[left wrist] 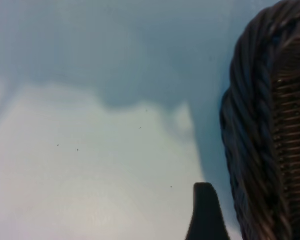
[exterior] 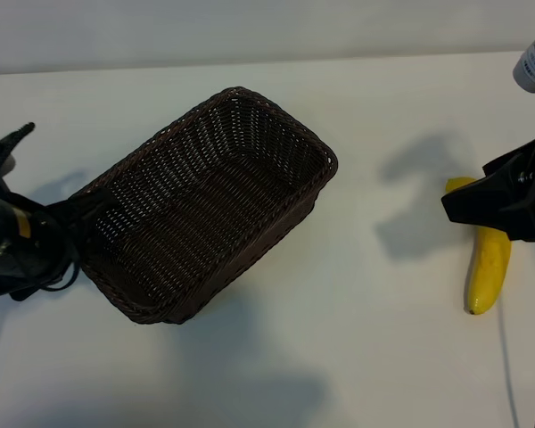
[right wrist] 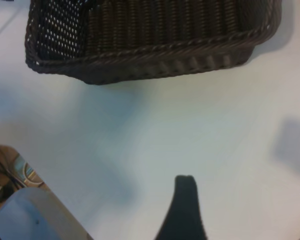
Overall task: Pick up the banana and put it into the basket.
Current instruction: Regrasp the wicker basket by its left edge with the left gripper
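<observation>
Wicker fills the middle of the exterior view: the basket (exterior: 209, 205), dark brown and rectangular with rounded corners, sits skewed on the white worktop (exterior: 374, 357). It rests flat, with a broad shadow on the worktop below it. Its woven floor and sloping walls are bare; nothing lies inside it.

At the basket's near-left corner is the left tool (exterior: 76, 223), mostly hidden behind its own dark arm. In the left wrist view the basket's braided rim (left wrist: 270, 130) runs close beside one dark fingertip (left wrist: 206, 212); the other finger is out of sight, so whether the rim is pinched cannot be told from the pictures. The jaws stand fairly wide apart.

The banana (exterior: 487, 267), bright yellow and curved, lies on the worktop well apart from the basket, at the far right side of the scene. The right tool (exterior: 481, 201) hangs directly above the banana's upper end, covering part of it, while the lower end pokes out beneath. Its jaws are spread wide and nothing sits between them; contact with the fruit cannot be made out. The right wrist view shows one dark fingertip (right wrist: 184, 210) over bare worktop, with the basket farther off beyond it.
</observation>
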